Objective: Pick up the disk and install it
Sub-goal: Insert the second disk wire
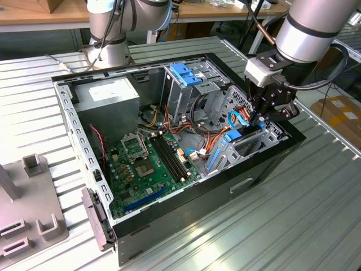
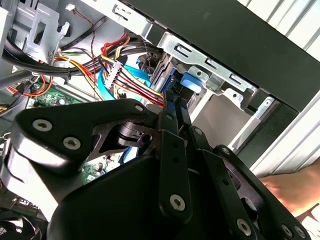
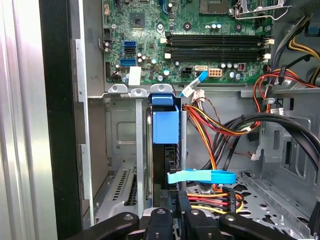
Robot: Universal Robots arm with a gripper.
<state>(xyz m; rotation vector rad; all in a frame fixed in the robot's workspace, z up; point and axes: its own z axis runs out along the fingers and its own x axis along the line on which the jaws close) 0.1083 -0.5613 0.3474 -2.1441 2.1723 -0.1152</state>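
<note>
Disk (image 3: 165, 127) stands on edge in the drive bay at the case (image 1: 265, 164) front corner, blue carrier end showing. Gripper (image 3: 172, 202) jaws clamped on disk's end; insertion step under way. Next move, as judged: straight push along the bay rails, clear of the cables (image 3: 210, 135).

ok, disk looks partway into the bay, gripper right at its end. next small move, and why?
Probably a short straight push along the bay. In the first wrist view the disk, in its blue carrier, stands on edge between the bay's metal rails, with the gripper at its near end. The exterior view puts the gripper low at the case's edge. Whether the disk is fully seated, I can't tell.
</note>
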